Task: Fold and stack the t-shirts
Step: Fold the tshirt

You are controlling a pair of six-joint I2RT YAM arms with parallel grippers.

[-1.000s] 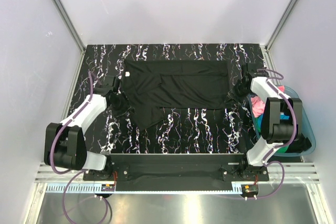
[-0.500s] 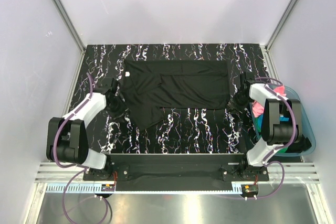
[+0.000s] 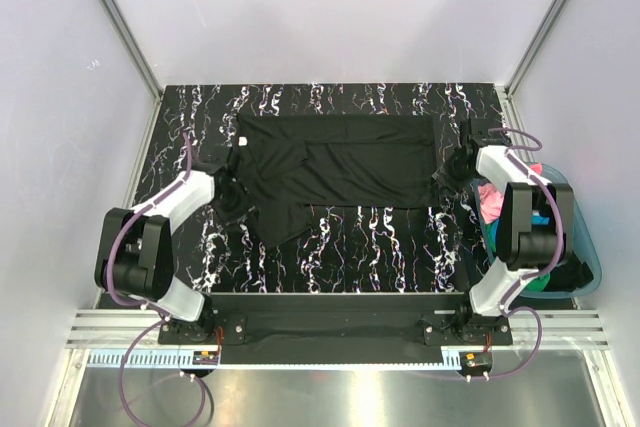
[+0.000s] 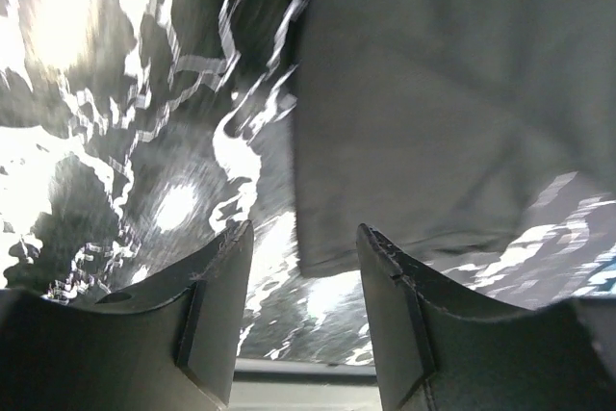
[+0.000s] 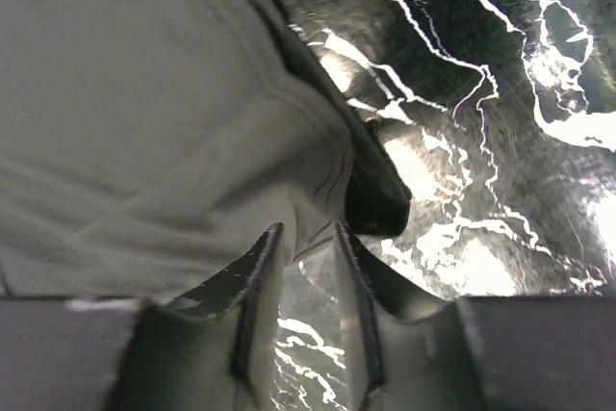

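Now left gripper and right gripper beside black t-shirt

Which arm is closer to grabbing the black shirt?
Probably right: the right end effector, fingers narrow, meets the puckered edge of the black t-shirt; the left end effector is slightly open, gripping nothing.

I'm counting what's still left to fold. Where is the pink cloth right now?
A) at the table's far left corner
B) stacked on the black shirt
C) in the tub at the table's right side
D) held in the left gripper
C: the top view shows the pink cloth bunched inside the tub, while only the black shirt lies spread on the table.
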